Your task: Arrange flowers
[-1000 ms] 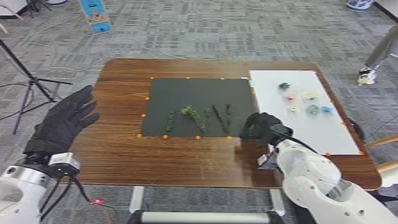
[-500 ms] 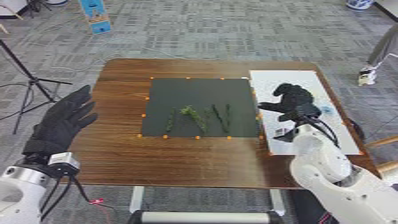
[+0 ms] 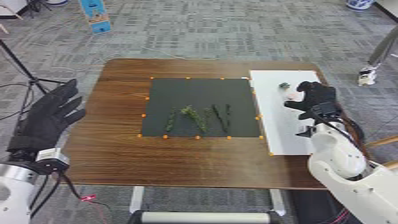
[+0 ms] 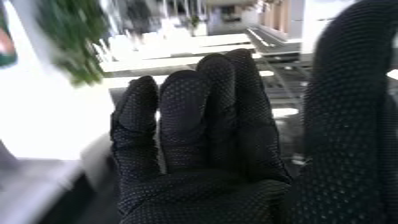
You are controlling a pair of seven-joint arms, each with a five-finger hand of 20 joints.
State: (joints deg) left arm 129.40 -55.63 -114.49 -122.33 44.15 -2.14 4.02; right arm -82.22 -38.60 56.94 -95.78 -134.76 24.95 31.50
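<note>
A: Counter (image 3: 178,165), brown. On it?
B: White sheet (image 3: 286,137), three o'clock; dark mat (image 3: 191,92), near twelve.
A: Hands?
B: Left hand (image 3: 40,120), nine o'clock, fingers released. Right hand (image 3: 315,102), over the sheet, fingers released too.
A: Specimens?
B: Green stems (image 3: 189,114), mat's six-o'clock half; flower heads (image 3: 284,86), sheet's twelve-o'clock end.

Black matt cloth covers the right fingers (image 3: 309,91), its weave pebbled and rough up close, and the left fingers (image 3: 55,100) too. Between them lies the bench (image 3: 178,165), brown wood, smooth with a soft gloss (the grain shows plainly). Nearer the right fingers, the mat (image 3: 204,90) looks flat and matt; below them, the sheet (image 3: 280,125) is smooth, like matt paper. Behind the right fingers, the arm (image 3: 342,155) has a smooth, plastic-looking shell with a slight sheen.
</note>
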